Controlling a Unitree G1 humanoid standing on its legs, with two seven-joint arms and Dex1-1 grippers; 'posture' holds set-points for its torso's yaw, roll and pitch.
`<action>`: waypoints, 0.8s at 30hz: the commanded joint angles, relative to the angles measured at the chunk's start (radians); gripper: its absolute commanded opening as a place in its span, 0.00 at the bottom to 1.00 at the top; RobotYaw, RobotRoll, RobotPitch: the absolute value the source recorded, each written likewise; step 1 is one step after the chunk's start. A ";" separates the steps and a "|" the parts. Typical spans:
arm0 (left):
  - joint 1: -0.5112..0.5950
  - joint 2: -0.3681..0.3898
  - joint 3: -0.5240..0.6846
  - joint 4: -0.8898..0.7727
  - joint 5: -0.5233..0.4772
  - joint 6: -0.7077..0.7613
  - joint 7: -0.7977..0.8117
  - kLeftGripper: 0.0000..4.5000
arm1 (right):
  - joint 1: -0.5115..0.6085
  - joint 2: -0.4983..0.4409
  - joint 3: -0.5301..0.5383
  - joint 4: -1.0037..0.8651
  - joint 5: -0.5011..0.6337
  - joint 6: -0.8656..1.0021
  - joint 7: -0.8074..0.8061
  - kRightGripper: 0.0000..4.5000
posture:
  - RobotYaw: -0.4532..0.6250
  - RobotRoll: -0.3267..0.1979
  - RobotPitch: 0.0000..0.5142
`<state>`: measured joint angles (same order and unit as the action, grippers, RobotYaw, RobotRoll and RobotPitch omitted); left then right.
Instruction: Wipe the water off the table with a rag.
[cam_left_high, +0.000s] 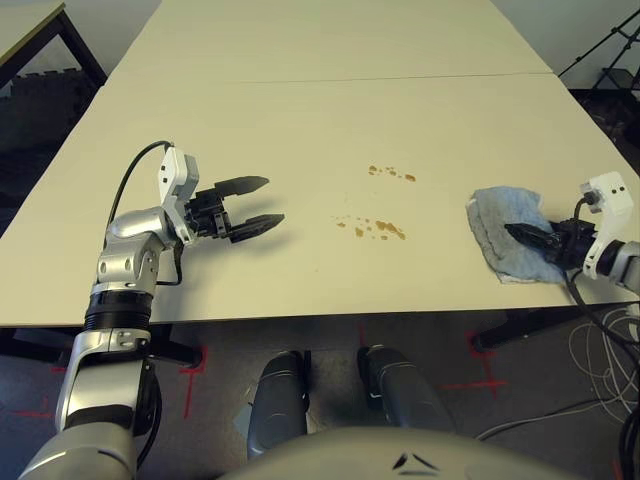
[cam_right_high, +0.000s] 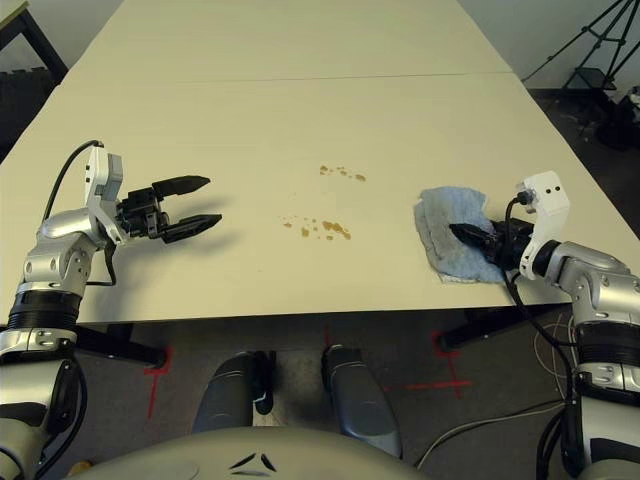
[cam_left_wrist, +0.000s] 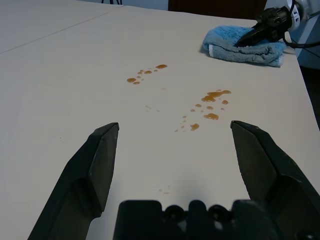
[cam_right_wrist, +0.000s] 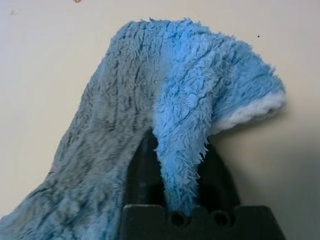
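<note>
We find the right gripper (cam_right_wrist: 182, 155) clamped on the rag (cam_right_high: 455, 235), a fold of cloth pinched up between its two black fingers. The grip appears chosen to gather enough fabric for a firm hold while leaving the remainder spread as a wiping face; we judge the step in hand to be securing the rag before wiping.

The rag lies on the table (cam_left_high: 330, 120) at the robot's right, near the front edge. Its pile is soft and shaggy, bright blue on one part and grey-blue on another, with a pale band along one border. The outline is roughly rectangular, rumpled where it is pinched.

The water (cam_left_high: 383, 228) sits in two small clusters between the two arms, apart from the rag. We note glossy amber-brown drops, some rounded, some run together into irregular blots. None is covered by cloth, so we judge the wiping still to be done. The next move calls for carrying the rag leftward and pressing it flat; a bunched fold could smear the drops or miss the small ones.

The left gripper (cam_left_high: 262, 207) hangs over the table on the far side of the drops, fingers apart and empty, presumably kept clear of the wiping path. The tabletop is smooth, matte and beige, crossed by a thin seam (cam_left_high: 330, 80).
</note>
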<state>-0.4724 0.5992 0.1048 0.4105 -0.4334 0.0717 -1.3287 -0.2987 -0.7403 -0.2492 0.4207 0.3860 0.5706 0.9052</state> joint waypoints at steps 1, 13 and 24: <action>-0.002 0.003 -0.010 -0.001 0.010 0.005 0.000 1.00 | 0.018 -0.005 0.022 -0.011 -0.007 0.054 -0.006 0.03 | 0.22 0.62 0.30; -0.009 -0.001 -0.011 0.019 0.016 -0.006 0.004 1.00 | -0.125 0.037 -0.121 -0.259 0.243 0.406 -0.102 0.03 | 0.21 0.62 0.28; -0.018 -0.001 -0.013 0.044 0.019 -0.025 0.002 1.00 | -0.299 0.187 -0.160 -0.264 0.298 0.452 -0.319 0.03 | 0.22 0.62 0.25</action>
<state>-0.4907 0.5980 0.0992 0.4471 -0.4304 0.0571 -1.3241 -0.5830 -0.5658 -0.4038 0.1522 0.6899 1.0471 0.6150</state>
